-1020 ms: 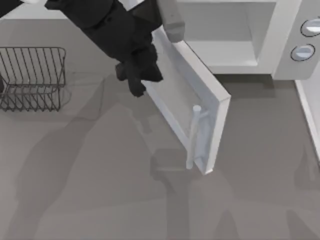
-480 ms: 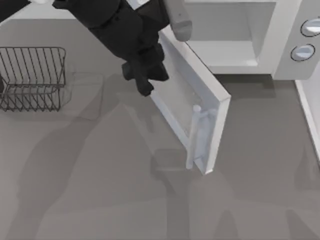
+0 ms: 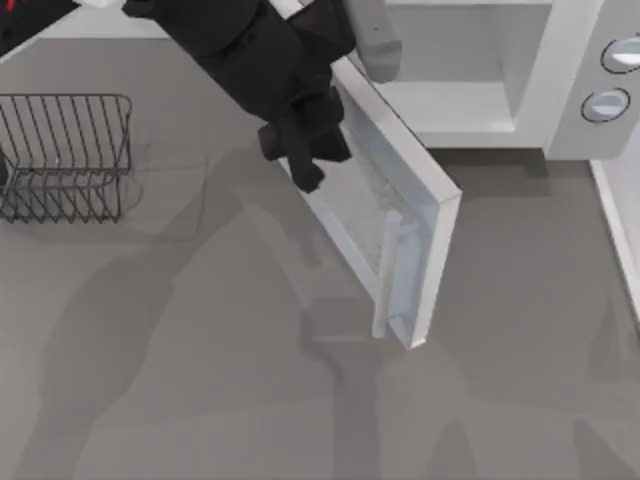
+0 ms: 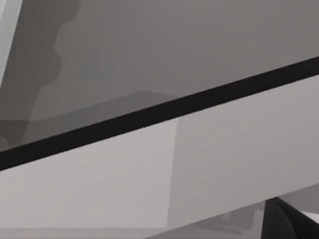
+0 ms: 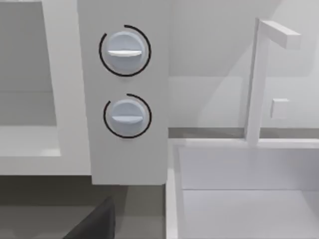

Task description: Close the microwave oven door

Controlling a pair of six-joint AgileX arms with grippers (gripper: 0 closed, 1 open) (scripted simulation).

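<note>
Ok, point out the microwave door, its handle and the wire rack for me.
microwave oven door (image 3: 352, 190): top view, on the translucent grey window.
door handle (image 3: 388, 272): top view, on the middle of the pale vertical bar.
wire rack (image 3: 62, 155): top view, on its dark wire side, at the table's left.

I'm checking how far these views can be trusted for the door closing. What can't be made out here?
- Left gripper, top view: against the microwave oven door; the dark arm hides whether its fingers are open or shut.
- Door hinge, top view: covered by the arm.
- Microwave oven, top view: cut off by the frame's edges.
- Wire rack, top view: its left end is cut off.
</note>
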